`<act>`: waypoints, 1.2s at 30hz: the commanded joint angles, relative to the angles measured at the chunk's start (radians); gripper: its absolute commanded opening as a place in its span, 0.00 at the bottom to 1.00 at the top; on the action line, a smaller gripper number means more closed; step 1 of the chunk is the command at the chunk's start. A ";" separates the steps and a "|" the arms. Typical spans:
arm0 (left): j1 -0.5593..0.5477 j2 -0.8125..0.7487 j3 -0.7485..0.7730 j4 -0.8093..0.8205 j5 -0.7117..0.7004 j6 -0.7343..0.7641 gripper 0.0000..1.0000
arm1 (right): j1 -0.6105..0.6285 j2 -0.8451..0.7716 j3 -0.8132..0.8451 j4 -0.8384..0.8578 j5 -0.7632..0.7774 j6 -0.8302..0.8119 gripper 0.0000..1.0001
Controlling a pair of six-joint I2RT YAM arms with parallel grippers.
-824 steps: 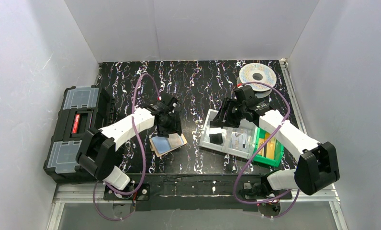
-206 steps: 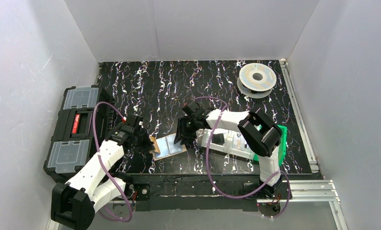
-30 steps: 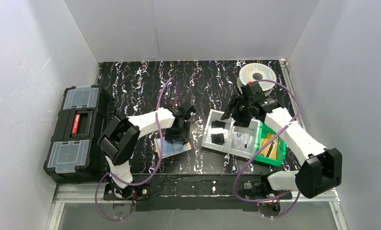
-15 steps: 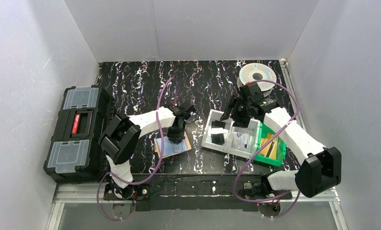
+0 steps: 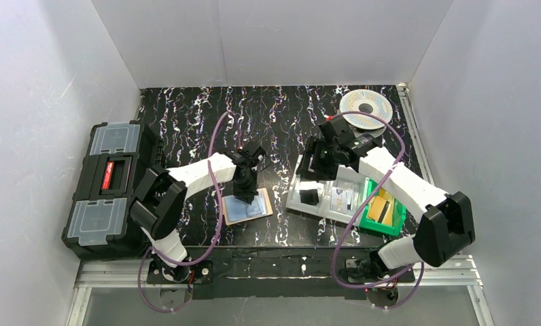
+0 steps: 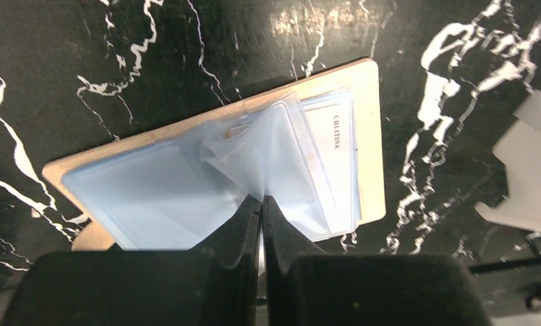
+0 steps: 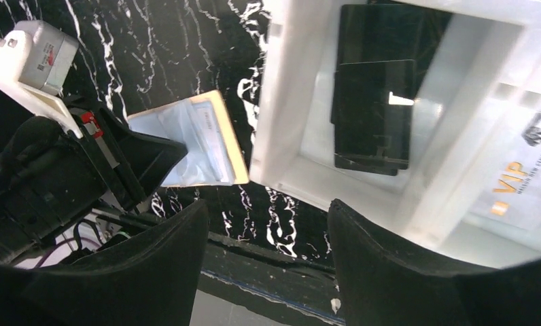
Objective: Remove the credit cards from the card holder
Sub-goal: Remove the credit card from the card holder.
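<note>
Black toolbox [image 5: 108, 183] at the left edge, a spool [image 5: 366, 109] far right, and a clear compartment tray [image 5: 325, 193] beside a green bin [image 5: 383, 210] on the right. The right pincer [image 7: 268, 204] hovers spread above that tray, where a pale card [image 7: 519, 183] reads "VIP". On the marbled worktop [image 5: 186, 115] the card holder [image 6: 370, 136] lies open, with pale blue plastic sleeves [image 6: 152, 204] on it. The left pincer [image 6: 261, 200] is directly over them, pressed together on a clear flap [image 6: 274, 149] lifting off the stack.
</note>
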 commanded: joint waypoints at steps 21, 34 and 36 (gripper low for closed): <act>0.194 -0.248 -0.292 0.281 0.410 -0.069 0.00 | 0.251 0.324 0.203 0.105 -0.060 -0.009 0.71; 0.264 -0.282 -0.433 0.393 0.478 -0.160 0.00 | 0.302 0.481 0.238 0.169 -0.151 -0.009 0.63; 0.270 -0.278 -0.442 0.406 0.488 -0.166 0.00 | 0.305 0.496 0.235 0.187 -0.175 -0.003 0.62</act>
